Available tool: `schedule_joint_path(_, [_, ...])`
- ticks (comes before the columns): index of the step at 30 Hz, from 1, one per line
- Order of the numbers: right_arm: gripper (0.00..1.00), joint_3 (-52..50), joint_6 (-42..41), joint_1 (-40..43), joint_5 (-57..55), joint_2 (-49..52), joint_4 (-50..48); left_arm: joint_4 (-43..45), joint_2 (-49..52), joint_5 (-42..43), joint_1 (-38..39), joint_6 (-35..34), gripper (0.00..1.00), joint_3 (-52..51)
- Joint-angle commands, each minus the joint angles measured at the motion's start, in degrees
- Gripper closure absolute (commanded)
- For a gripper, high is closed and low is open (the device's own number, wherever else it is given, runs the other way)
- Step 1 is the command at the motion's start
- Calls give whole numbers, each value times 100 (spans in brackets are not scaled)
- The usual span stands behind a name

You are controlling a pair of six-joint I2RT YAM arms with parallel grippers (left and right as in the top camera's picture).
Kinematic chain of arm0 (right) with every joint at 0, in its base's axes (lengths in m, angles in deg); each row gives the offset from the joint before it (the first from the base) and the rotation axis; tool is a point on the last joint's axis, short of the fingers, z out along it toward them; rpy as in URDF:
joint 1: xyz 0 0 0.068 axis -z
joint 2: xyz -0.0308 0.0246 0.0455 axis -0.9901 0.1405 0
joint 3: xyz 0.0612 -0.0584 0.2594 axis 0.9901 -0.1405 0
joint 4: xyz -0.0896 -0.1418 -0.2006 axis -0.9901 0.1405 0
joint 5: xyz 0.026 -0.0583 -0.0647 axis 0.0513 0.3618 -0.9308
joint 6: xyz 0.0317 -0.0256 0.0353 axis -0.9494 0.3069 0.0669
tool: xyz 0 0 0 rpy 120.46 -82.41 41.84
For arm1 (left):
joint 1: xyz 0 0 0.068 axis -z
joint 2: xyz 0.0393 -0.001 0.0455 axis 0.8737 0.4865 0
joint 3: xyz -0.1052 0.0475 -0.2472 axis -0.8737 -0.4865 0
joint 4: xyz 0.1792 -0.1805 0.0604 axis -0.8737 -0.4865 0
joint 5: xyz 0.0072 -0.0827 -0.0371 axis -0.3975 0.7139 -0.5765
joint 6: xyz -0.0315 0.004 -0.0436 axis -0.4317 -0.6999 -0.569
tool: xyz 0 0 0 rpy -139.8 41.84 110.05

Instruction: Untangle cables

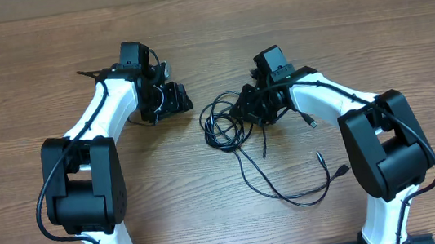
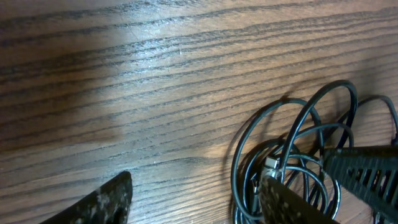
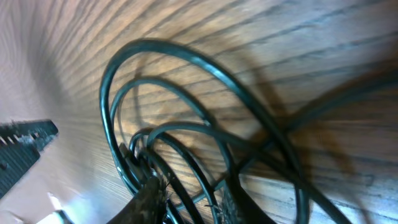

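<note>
cables (image 1: 220, 127): black tangle mid-table, betw. the 2 grippers but closer to the R one; loops overlap, can't count the cords
loose ends: 2 strands trail from the knot toward the near edge, curve round & end in small plugs (image 1: 318, 158) just beside the R arm (image 1: 339, 104); one more plug lies under that arm's forearm
L gripper (image 2: 196, 202): wide, bare wood betw. the tips, nothing held; its R-side fingertip (image 2: 287, 202) overlaps the edge of the loops, contact unclear
R gripper (image 1: 241, 113): narrow gap, down at the knot; R wrist view shows strands running betw. the tips, can't tell if pinched or just passing thru
in the way: each gripper's ridged pad shows in the other's wrist view, so the 2 are near, w/ the tangle partly betw. them; R arm's forearm spans over part of the trailing cord
other things: L arm (image 1: 105, 110) and its thick black wire (image 1: 43, 214), apart from the tangle
hidden / unclear: knot's right edge sits under the R gripper in overhead; R wrist view blurred & very close, cords cut off at frame edges; a light plug tip (image 2: 272, 163) shows inside the loops in L wrist view, which cord it belongs to is unclear
table (image 1: 206, 25): wood grain, far edge along the top of overhead
room: open wood left of the L gripper, beyond both grippers, & betw. the arm bases on the near side
</note>
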Motion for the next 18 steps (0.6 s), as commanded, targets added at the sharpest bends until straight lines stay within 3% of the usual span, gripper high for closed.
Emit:
schedule_joint_path(1, [69,330,826,-177,-170,-549,98,-15,96,-83,48,-39,32,76])
schedule_joint_path(8, [67,424,1622,-616,-339,-1040,354,-13,96,-83,37,-42,31,76])
schedule_joint_path(14, [68,332,1784,-1368,-1912,-990,363,-76,96,-769,-46,-551,44,76])
schedule_joint_path(18, [68,332,1784,-1834,-2638,-922,149,-195,96,-831,-291,-785,44,76])
